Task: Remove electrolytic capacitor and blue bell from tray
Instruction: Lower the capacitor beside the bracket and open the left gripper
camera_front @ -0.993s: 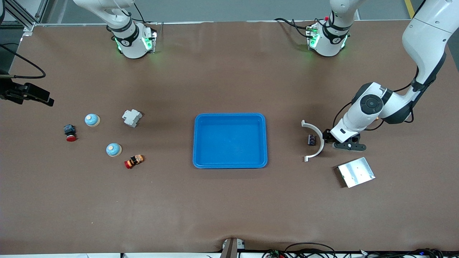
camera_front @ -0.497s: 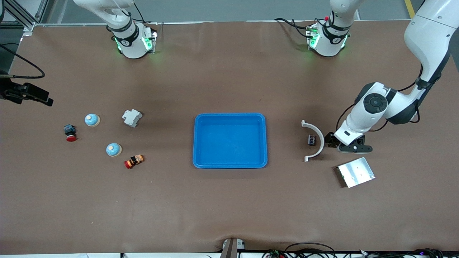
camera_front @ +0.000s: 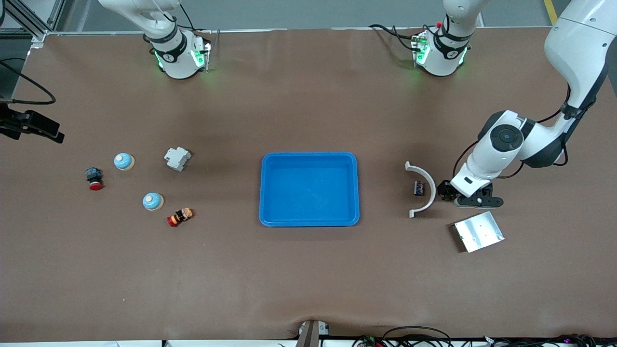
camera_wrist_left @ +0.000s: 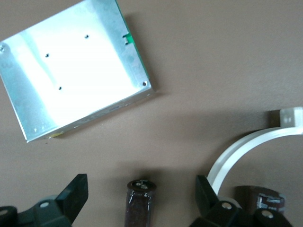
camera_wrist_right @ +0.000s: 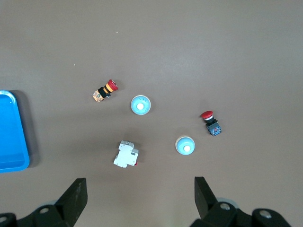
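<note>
**Tray emptied, release step wrapping up**

Front: blue tray (camera_front: 309, 189) empty mid-tabletop (camera_front: 308, 279); two blue bells (camera_front: 124, 161) toward right arm's end.

Left wrist: left end effector (camera_wrist_left: 142, 198) spread over dark capacitor (camera_wrist_left: 140, 202); lift straight, avoid white arc (camera_wrist_left: 241, 152).

Right wrist: right end effector (camera_wrist_right: 137, 196) spread, waiting aloft.

I see the tray (camera_front: 309, 189) mid-bench, two bells (camera_front: 124, 161) (camera_front: 153, 201) toward the right arm's end, the capacitor (camera_wrist_left: 139, 202) toward the left arm's.

two blue bells (camera_wrist_right: 141, 105), breaker (camera_wrist_right: 126, 154), tray (camera_wrist_right: 10, 137) edge
</note>
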`<state>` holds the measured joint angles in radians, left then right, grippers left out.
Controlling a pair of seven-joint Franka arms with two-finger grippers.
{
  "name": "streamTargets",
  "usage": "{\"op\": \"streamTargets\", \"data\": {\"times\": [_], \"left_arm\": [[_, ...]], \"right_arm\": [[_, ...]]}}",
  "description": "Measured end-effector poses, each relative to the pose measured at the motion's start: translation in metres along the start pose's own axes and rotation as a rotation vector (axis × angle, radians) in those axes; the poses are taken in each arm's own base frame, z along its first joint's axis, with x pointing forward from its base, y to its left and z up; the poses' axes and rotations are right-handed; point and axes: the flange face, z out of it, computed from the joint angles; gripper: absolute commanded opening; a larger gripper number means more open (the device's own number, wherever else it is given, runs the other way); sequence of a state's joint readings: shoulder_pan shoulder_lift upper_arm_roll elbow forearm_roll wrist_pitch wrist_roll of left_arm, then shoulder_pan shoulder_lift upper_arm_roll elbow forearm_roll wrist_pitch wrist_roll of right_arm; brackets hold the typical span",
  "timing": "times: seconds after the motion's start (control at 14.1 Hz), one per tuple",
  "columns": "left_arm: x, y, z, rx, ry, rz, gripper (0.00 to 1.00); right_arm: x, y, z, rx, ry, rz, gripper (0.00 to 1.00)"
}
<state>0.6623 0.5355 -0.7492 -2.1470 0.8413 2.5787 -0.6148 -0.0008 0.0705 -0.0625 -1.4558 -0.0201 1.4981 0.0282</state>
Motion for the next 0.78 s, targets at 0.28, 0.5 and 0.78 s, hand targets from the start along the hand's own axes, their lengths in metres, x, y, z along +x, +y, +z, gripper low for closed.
{"op": "streamTargets", "data": {"times": [0.28,0.5,0.78], "left_arm": [[0.007,0.006,-0.009,-0.013,0.015,-0.011,1.0],[0.015,0.013,-0.02,-0.03,-0.001,-0.045,1.0],[0.048,0.033,-0.068,-0.013,-0.058,-0.09,1.0]], "right_arm": [[0.0,0.0,-0.003,0.0,0.006,0.0,1.0],[0.0,0.001,-0.003,0.0,0.006,0.002,1.0],[0.0,0.002,-0.003,0.0,0.005,0.004,1.0]]}}
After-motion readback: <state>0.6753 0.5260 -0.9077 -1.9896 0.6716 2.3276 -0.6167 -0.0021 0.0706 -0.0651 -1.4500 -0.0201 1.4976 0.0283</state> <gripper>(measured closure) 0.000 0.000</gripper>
